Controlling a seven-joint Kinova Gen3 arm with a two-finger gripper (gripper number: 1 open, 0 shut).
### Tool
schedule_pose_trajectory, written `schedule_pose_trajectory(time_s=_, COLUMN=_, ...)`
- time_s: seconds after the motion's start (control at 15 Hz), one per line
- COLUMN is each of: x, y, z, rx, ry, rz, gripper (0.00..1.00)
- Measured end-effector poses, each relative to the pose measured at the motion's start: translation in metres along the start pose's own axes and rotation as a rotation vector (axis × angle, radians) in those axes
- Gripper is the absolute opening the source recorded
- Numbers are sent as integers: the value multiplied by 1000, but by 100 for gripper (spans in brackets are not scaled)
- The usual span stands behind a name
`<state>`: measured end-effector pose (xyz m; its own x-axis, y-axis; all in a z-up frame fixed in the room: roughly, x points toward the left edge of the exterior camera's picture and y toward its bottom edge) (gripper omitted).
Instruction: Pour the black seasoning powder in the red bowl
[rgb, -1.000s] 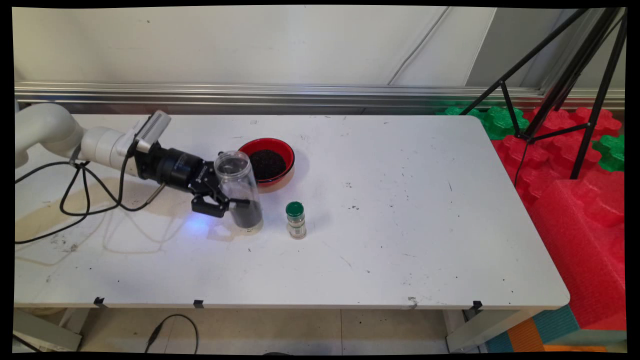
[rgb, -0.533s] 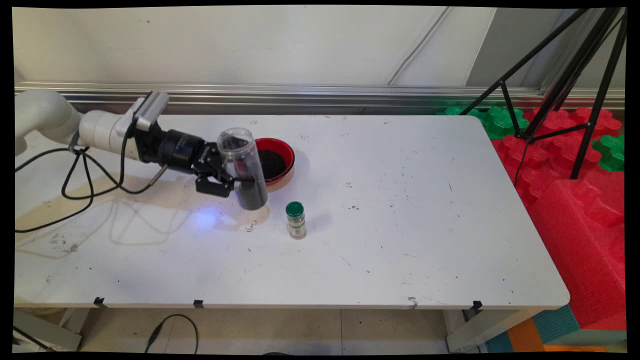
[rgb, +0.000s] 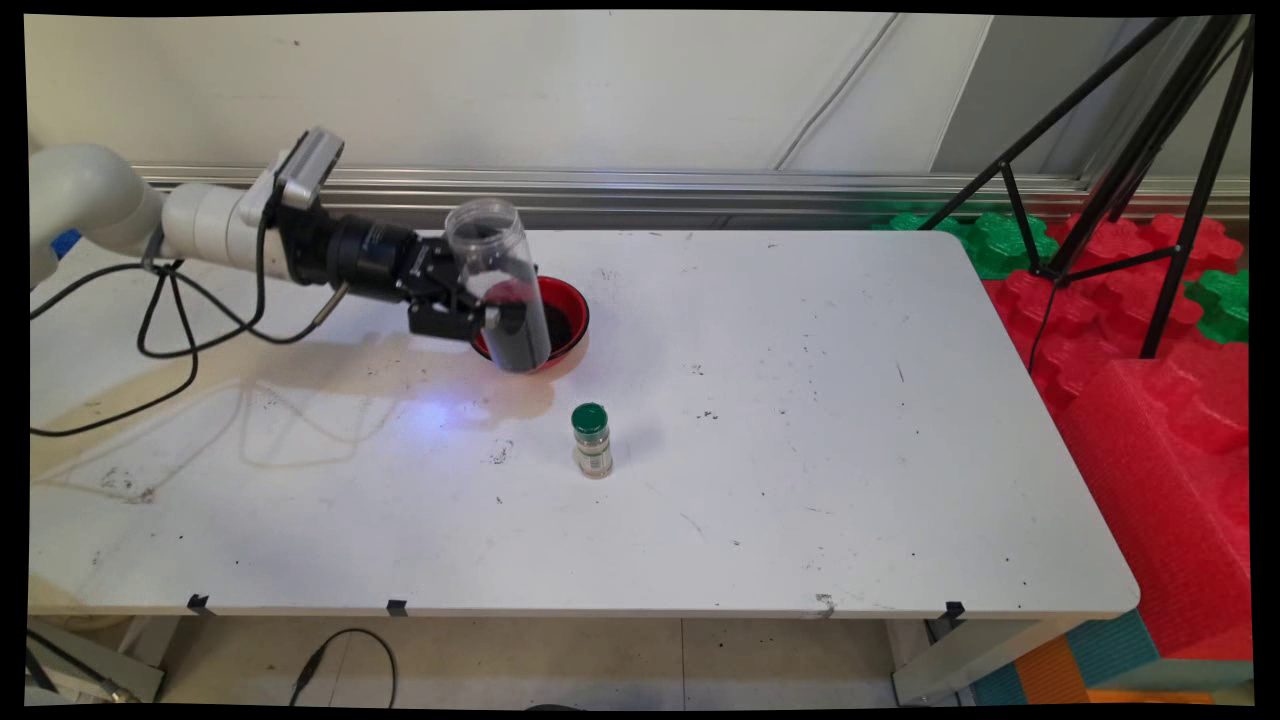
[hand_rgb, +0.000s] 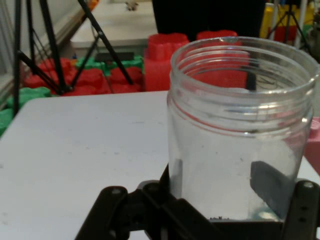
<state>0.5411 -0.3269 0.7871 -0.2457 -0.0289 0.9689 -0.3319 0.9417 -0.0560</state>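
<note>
My gripper (rgb: 478, 318) is shut on a clear plastic jar (rgb: 497, 283) with no lid and dark grains in its bottom. The jar hangs in the air, nearly upright and leaning a little left at the top, in front of the left part of a red bowl (rgb: 570, 310) that holds dark grains. In the hand view the jar (hand_rgb: 240, 130) fills the right half, gripped between the black fingers (hand_rgb: 272, 185) low on its body. A small spice bottle with a green cap (rgb: 591, 440) stands on the table nearer the front, apart from the jar.
Black cables (rgb: 170, 330) hang from the arm over the table's left part. A black tripod (rgb: 1130, 160) and red and green foam blocks (rgb: 1150, 330) stand beyond the table's right edge. Dark specks (rgb: 500, 455) lie on the table where the jar stood.
The gripper has lifted the jar off the table and carried it up and back toward the red bowl. The bowl and the spice bottle have stayed put.
</note>
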Motion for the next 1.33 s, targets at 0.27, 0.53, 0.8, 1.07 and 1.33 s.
schedule_pose_trajectory(time_s=0.27, x=13, y=-15, z=2, rx=59, ry=7, rz=10, gripper=0)
schedule_pose_trajectory(time_s=0.53, x=23, y=-32, z=2, rx=126, ry=9, rz=25, gripper=0)
schedule_pose_trajectory(time_s=0.8, x=31, y=-50, z=0, rx=192, ry=6, rz=45, gripper=0)
schedule_pose_trajectory(time_s=1.07, x=37, y=-66, z=-1, rx=248, ry=2, rz=66, gripper=0)
schedule_pose_trajectory(time_s=1.33, x=41, y=-82, z=-2, rx=306, ry=-9, rz=93, gripper=0)
